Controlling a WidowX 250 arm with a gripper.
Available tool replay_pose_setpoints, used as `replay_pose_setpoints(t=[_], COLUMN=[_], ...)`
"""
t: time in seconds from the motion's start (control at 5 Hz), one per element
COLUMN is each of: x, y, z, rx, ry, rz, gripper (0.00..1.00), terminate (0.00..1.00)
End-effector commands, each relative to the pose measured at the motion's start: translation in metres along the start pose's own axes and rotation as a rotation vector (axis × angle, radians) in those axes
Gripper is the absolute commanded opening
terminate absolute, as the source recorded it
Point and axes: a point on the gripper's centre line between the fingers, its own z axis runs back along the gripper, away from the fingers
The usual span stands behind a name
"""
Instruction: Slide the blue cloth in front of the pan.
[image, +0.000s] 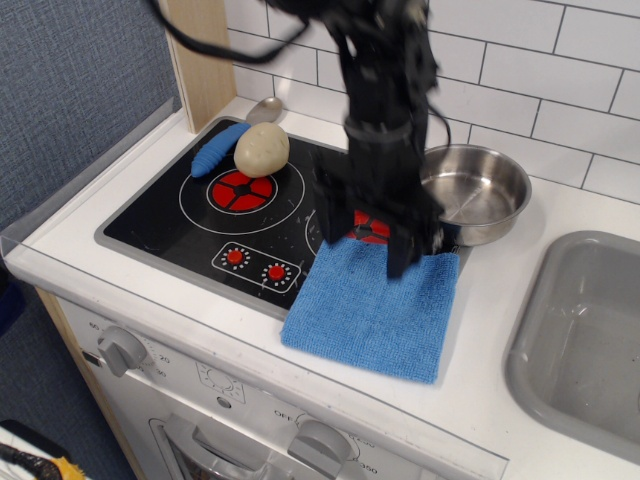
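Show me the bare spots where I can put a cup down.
Bare: white counter between the blue cloth and sink, and along the stove's left edge. Crowded: the back, with potato, blue toy, pan and gripper.
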Motion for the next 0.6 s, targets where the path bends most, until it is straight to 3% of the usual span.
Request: replay_pose_setpoints(t=[0.0,0.2,0.4], x=[-0.0076,-0.0076,-0.0076], y=[-0.0059,-0.0059,-0.0059], z=[0.0298,0.0298,0.0298], rx=[0.063,0.063,0.063], ry=[-0.091,-0.091,-0.091], rz=[-0.007,-0.007,-0.007], gripper=[1.0,1.0,1.0], terminate=[0.0,0.0,1.0])
